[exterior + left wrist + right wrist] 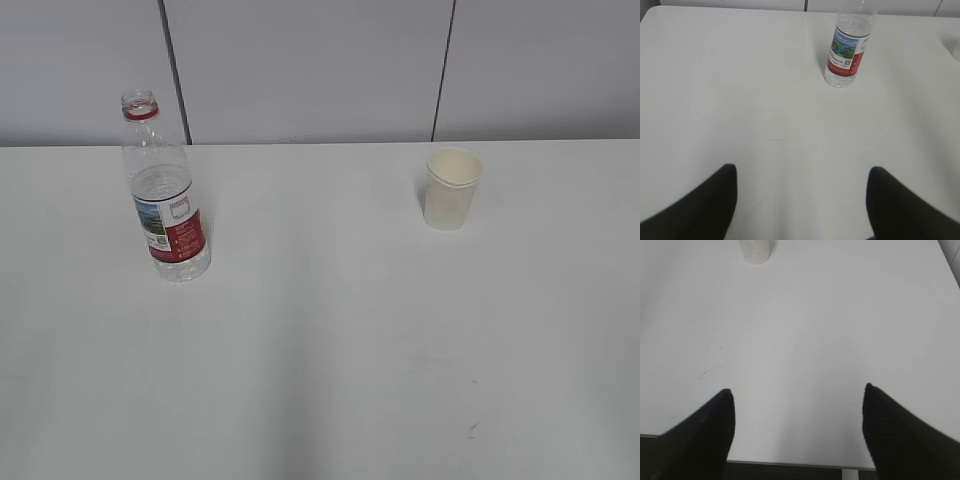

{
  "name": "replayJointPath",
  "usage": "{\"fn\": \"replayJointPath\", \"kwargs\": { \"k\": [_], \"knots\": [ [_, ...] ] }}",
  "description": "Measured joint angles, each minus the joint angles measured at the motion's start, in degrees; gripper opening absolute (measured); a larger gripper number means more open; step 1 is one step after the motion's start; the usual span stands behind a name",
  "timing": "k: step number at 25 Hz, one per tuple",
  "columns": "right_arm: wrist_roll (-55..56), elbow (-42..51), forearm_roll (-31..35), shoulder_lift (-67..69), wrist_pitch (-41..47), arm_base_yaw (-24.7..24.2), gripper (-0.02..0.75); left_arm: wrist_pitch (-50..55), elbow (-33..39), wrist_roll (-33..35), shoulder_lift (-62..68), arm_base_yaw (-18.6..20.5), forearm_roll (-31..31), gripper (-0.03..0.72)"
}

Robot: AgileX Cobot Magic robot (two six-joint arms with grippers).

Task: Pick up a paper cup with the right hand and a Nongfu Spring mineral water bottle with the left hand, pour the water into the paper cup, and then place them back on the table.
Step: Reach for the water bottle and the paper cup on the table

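The left end effector (800, 200) shows in the left wrist view as 2 black fingers (705, 210) at the bottom edge, wide apart, released, with nothing between them. Only the bare white desk (740, 100) lies under the gap. The right end effector (797, 432) looks the same in the right wrist view: 2 black fingers (900, 435) spread wide, released and holding nothing. It hangs over the near edge of the desk, and a dark strip below this edge is visible at the bottom of the picture. Neither end effector appears in the exterior view.

Ahead of the left end effector, well apart and a little to the right of its middle line, stands the Nongfu Spring mineral water bottle (846, 55). It is upright on the desk, with the red-and-white label and the small landscape picture turned to the camera. In the exterior view the bottle (163, 195) stands on the left part of the desk, with a red neck ring, no cap on the mouth, and water inside up to about the top of the label.

Ahead of the right end effector, well apart and to the left of its middle line, stands the paper cup (755, 251); only its lower part is in that picture. In the exterior view the cup (451, 188) stands upright on the right part of the desk, mouth up, well apart from the bottle. A small dark mark (473, 430) lies on the desk near the front right.
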Motion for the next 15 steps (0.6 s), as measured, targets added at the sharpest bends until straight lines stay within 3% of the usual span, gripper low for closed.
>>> {"fn": "replayJointPath", "kwargs": {
  "k": [15],
  "knots": [
    [0.0,0.0,0.0,0.0,0.0,0.0,0.587,0.0,0.0,0.0,0.0,0.0,0.0,0.495]
  ]
}}
